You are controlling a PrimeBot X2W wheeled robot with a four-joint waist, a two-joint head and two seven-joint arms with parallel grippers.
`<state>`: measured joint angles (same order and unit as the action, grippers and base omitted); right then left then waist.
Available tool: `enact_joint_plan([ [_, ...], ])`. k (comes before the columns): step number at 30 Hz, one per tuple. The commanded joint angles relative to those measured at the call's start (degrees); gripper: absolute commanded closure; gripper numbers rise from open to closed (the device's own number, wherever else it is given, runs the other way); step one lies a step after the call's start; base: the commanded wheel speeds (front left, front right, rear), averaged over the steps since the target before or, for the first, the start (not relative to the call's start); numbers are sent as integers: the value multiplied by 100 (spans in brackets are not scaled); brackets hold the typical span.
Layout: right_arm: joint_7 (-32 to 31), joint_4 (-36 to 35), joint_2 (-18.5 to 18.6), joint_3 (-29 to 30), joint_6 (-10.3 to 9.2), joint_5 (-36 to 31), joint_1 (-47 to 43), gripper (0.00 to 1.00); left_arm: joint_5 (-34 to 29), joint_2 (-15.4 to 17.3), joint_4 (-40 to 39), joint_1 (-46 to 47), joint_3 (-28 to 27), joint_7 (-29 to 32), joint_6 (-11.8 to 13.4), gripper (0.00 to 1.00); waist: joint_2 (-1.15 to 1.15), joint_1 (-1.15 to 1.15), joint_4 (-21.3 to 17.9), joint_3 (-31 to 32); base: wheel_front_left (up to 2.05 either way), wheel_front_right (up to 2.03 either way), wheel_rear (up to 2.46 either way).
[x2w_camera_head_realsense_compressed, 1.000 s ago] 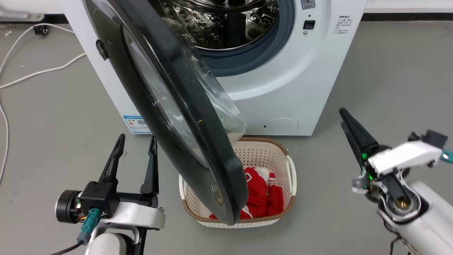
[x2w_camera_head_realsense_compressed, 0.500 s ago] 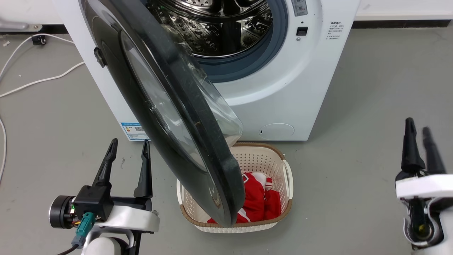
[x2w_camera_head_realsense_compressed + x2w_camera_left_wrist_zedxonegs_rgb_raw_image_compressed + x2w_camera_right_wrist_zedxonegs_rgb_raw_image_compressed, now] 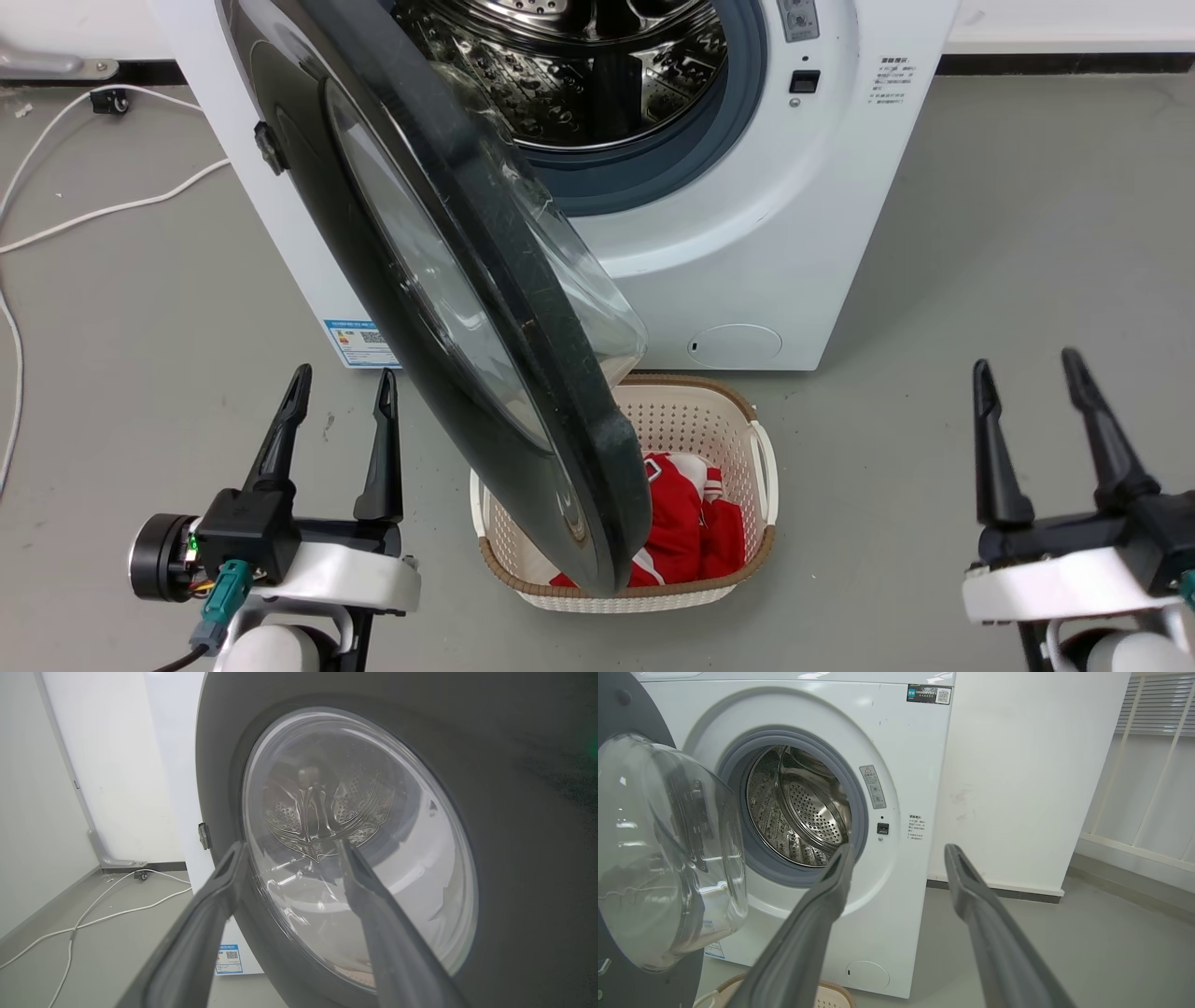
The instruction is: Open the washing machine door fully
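Observation:
The white washing machine [image 3: 747, 243] stands ahead with its steel drum [image 3: 597, 75] exposed. The washing machine door [image 3: 411, 261], a black disc with a clear glass bowl, is hinged on the left and swung out towards me, its lower edge over the basket. My left gripper [image 3: 343, 378] is open at the lower left, just left of the door and apart from it. The left wrist view faces the door's outer face [image 3: 514, 835] between the open left gripper [image 3: 289, 851]. My right gripper [image 3: 1025, 362] is open at the lower right, well clear; it [image 3: 899, 851] points at the machine's front [image 3: 906, 765].
A cream laundry basket [image 3: 761, 467] holding red clothing [image 3: 691, 532] sits on the floor under the door's lower edge, against the machine. White cables [image 3: 93, 196] trail across the grey floor at the left. A white wall [image 3: 1017, 788] rises right of the machine.
My right gripper has risen a little, moved to the right and turned, and its fingers have stayed apart. The door and the left gripper hold their places; the camera shifted slightly.

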<state>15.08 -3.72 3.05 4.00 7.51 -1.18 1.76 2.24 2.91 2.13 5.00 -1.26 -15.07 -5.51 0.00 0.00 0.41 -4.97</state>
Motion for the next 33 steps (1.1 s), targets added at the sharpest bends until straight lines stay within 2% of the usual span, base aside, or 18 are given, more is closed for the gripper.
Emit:
enact_joint_plan([
  [1, 10, 60, -24, -32, -4, 100, -115, 0, -33, 1, -16, -8, -15, -15, 4, 0, 0, 0, -2, -4, 0, 0, 0],
  [6, 11, 340, -25, -35, -4, 378, -123, 0, -64, 0, -8, 27, -1, -15, -19, 0, 0, 0, -16, -30, 0, 0, 0],
  [22, 10, 354, -26, -54, -4, 326, 54, 0, -59, 8, 47, 90, 16, -15, -48, 0, 0, 0, -13, -71, 0, 0, 0],
  [23, 10, 350, -26, -54, -4, 329, 55, 0, -55, 8, 44, 97, 21, -15, -53, 53, 0, 0, -13, -75, 0, 0, 0],
  [24, 10, 343, -26, -51, -4, 328, 60, 0, -51, 9, 33, 105, 23, -15, -60, 100, 0, 0, -13, -81, 0, 0, 0],
  [33, 10, 367, -26, -26, -4, 377, 71, 0, -3, 13, -249, 161, 0, -15, -89, 100, 0, 0, -2, -112, 0, 0, 0],
])
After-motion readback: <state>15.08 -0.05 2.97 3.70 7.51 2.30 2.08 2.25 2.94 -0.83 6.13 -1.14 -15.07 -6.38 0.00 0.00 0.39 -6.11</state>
